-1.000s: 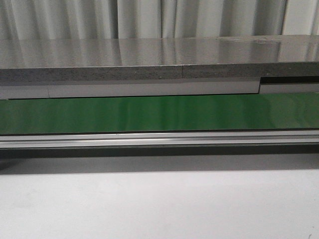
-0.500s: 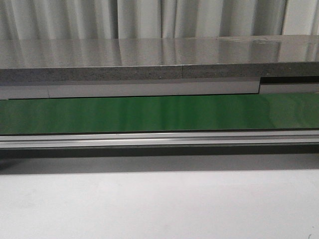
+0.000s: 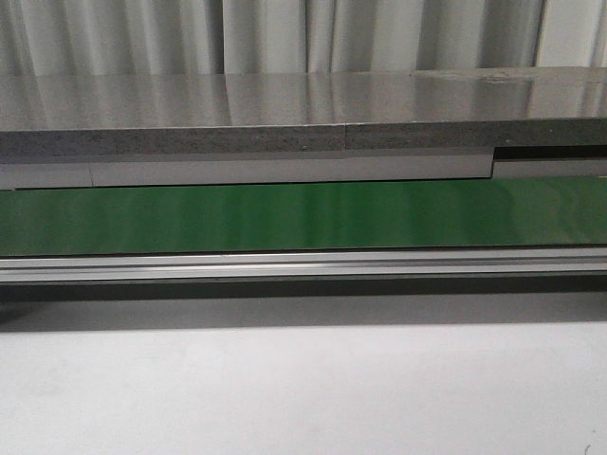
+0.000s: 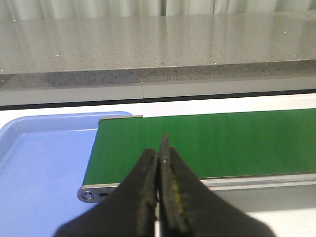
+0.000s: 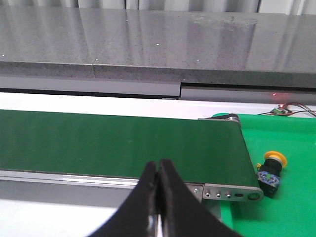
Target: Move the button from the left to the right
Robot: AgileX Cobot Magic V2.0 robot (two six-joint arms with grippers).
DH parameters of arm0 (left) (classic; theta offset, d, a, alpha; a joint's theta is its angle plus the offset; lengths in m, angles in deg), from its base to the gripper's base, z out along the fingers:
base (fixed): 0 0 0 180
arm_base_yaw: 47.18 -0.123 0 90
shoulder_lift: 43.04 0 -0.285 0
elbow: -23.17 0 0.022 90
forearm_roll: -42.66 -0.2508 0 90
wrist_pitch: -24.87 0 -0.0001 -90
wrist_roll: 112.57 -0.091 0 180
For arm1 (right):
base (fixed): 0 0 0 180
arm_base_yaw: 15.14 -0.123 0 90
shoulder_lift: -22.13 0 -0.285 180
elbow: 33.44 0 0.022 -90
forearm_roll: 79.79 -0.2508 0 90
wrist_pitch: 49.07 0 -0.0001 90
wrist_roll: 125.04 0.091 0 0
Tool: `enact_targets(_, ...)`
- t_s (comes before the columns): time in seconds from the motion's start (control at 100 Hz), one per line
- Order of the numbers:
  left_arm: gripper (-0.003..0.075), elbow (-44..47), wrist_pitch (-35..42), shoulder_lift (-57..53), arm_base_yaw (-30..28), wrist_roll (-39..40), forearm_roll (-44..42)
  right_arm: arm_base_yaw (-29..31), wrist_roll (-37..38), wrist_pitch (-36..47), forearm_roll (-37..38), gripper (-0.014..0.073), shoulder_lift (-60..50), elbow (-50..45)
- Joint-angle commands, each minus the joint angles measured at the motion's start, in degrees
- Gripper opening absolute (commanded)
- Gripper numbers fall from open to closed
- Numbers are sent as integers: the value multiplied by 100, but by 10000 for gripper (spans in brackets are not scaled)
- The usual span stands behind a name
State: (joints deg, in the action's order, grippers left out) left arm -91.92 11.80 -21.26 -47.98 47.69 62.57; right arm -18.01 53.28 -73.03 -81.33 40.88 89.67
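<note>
White tabletop (image 3: 303, 389) fills the foreground of the front view. Beyond it, a silver rail (image 3: 303, 265) edges the green belt (image 3: 303, 216), with a grey stone counter (image 3: 285, 114) and pale curtains (image 3: 285, 36) behind. The left gripper (image 4: 159, 163) has its fingers pressed together on nothing, near the belt's end beside a blue tray (image 4: 39, 168). The right gripper (image 5: 157, 170) is likewise closed and empty. The button (image 5: 271, 169) lies tilted on a green mat (image 5: 281, 197), just beside the belt's other end.
</note>
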Motion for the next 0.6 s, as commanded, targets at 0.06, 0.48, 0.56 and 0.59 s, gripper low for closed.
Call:
enact_targets(0.06,-20,-157,371,87,44,16,51,-10,63,888,-43,-68,-188,-311)
enact_targets(0.48,-20,-157,371,87,44,16,51,-20,73,1326,-35,-68,-1267,-1646)
enact_targets(0.56,-20,-157,371,87,44,16,51,-20,77,1420,-35,-68,-1273,-1741)
enact_targets(0.59,-20,-157,371,87,44,16,51,-20,77,1480,-35,-68,-1273,-1769)
